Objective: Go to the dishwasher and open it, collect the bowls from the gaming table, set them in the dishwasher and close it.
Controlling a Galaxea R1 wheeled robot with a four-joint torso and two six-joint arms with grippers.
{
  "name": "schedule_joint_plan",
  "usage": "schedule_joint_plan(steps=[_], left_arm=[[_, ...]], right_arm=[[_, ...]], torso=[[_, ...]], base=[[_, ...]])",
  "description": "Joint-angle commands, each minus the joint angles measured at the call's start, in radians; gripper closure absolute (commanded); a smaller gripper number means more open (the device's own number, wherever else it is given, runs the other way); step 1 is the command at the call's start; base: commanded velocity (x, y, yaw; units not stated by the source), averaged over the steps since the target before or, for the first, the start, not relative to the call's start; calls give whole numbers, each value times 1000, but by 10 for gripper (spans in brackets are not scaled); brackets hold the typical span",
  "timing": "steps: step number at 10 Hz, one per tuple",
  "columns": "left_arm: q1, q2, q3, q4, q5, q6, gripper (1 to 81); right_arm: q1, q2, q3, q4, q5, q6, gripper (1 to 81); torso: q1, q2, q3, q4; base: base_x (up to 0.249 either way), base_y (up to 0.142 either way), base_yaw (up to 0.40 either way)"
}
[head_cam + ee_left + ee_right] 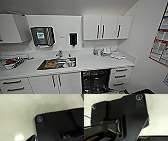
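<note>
The dishwasher [96,81] sits under the white counter [100,63], right of the sink cabinet. It stands open, and its dark interior with wire racks faces me from the low middle of the head view. The bowls and the gaming table are out of view. In the left wrist view, the robot's dark plate [58,126] hangs over a pale speckled floor [16,112]. The right wrist view has the same plate and its jointed bar [121,116] over that floor.
A steel sink [57,63] with dishes in it is set in the counter left of the dishwasher. A dish rack [11,62] stands at far left. Small bottles and cups [107,53] stand at the back right. White drawers [120,76] and a wall with a poster [160,47] close the right side.
</note>
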Motion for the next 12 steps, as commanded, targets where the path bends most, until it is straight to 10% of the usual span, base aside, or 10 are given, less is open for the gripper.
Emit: schedule_joint_plan(steps=[1,12], left_arm=[[-68,3,-4,64,76,-51,10],[-57,101,5,64,-54,-51,10]], right_arm=[[48,-4,-18,-8,-59,-4,10],[56,-15,-39,-6,-61,2,10]], torso=[[0,0,0,0],[0,0,0,0]], base=[[0,0,0],[0,0,0]])
